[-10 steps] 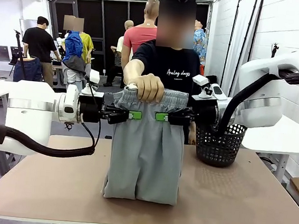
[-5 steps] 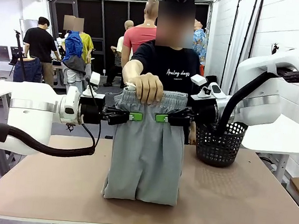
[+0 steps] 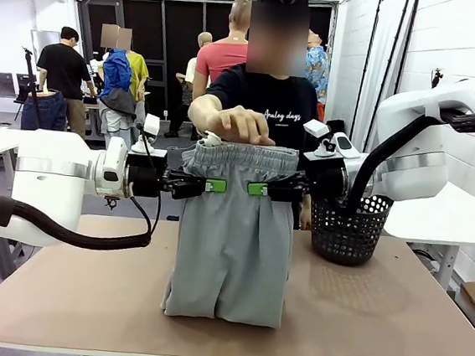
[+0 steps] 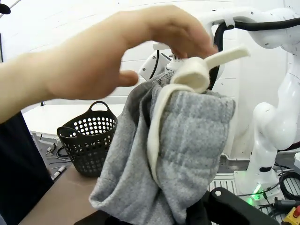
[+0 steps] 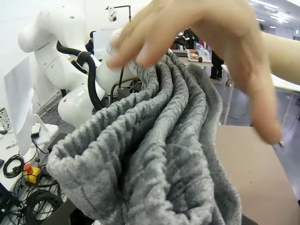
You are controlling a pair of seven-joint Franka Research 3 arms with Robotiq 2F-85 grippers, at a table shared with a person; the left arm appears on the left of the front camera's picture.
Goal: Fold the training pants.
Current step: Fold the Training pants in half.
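**Four green-padded fingers pinch one pair of training pants at the waistband**

Fingers of the left gripper (image 3: 211, 185) are pressed together on the left side of the waistband of the training pants (image 3: 231, 245); those of the right gripper (image 3: 258, 188) clamp its right side in the same way. Both grippers reach in level from opposite sides, so the one grey garment hangs upright between them, its two legs folded up, with the fold resting on the brown table (image 3: 392, 319). One hand (image 3: 236, 124) of the person hovers open just above the gathered waistband, fingers spread. In the left wrist view one white drawstring (image 4: 187, 84) loops over the bunched fabric below that hand. One black perforated basket (image 3: 349, 229) stands on the table beside the right gripper.
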